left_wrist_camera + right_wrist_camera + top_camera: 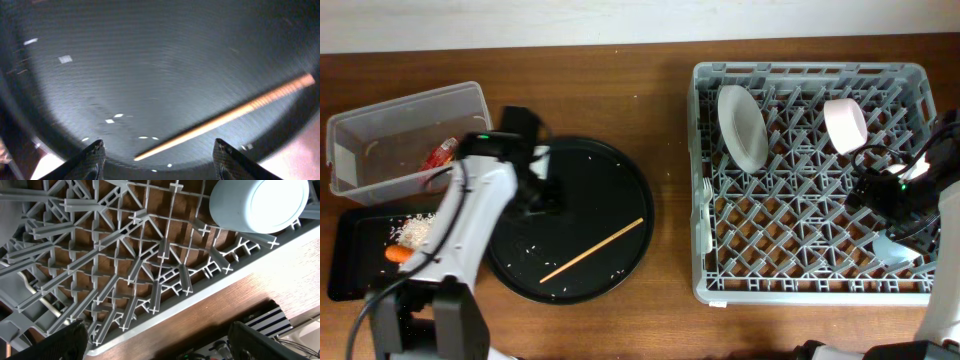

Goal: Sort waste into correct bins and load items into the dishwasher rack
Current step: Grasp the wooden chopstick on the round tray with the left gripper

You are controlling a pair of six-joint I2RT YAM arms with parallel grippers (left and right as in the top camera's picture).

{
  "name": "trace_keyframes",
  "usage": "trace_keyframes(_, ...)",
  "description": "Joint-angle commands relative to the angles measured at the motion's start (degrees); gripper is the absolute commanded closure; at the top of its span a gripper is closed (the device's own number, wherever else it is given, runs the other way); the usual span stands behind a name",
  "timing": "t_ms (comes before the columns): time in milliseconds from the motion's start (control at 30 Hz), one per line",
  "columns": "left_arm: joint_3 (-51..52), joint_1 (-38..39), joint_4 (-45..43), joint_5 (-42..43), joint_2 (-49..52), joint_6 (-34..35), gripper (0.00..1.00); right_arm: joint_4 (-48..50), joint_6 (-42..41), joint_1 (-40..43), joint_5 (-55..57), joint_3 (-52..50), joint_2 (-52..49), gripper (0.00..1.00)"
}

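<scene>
On the left of the table, the left gripper [160, 155] hovers over a round black plate [610, 185], its fingers spread wide and empty. A wooden chopstick [225, 116] lies flat on the plate ahead of them. To the right, the right gripper [157, 330] hangs over the grey dishwasher rack [800, 297], also wide open and holding nothing, near a pale cup [257, 202] in the rack.

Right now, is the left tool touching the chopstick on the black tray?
Apart. The left wrist view shows the chopstick lying between the open fingers of the left tool, with dark tray visible on both sides.
</scene>
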State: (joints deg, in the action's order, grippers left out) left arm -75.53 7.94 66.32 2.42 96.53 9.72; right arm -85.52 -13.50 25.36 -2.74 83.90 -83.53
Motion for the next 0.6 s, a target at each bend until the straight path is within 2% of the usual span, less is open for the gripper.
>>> trace_keyframes(0,0.72,8.85,-0.09,0.13,2.23,-5.31,0.28,-0.04,0.02,0.04,-0.46,0.63,0.17,0.08)
trace_keyframes(167,0.72,18.88,-0.04,-0.92,12.90,-5.64,0.26,0.00,0.02,0.04,-0.24,0.63,0.17,0.07)
trace_keyframes(333,0.72,21.09,-0.79,-5.88,21.05,-6.43,0.27,0.00,0.02,0.04,-0.24,0.63,0.17,0.07)
trace_keyframes(367,0.72,21.09,-1.11,-5.88,22.56,-6.40,0.32,-0.02,0.02,0.04,-0.24,0.63,0.17,0.07)
trace_keyframes(433,0.72,21.09,-1.09,-5.92,24.15,-6.43,0.60,-0.02,0.02,0.04,-0.24,0.63,0.17,0.07)
trace_keyframes(467,0.72,21.09,-1.09,-6.32,24.15,-6.43,0.66,-0.02,0.02,0.04,-0.24,0.63,0.17,0.07)
trace_keyframes(533,0.63,21.09,-1.03,-8.79,24.11,-6.36,0.87,-0.04,0.02,0.04,-0.24,0.63,0.17,0.07)
trace_keyframes(567,0.57,21.09,-1.03,-9.62,24.11,-6.36,0.94,-0.09,0.02,0.04,-0.24,0.63,0.17,0.08)
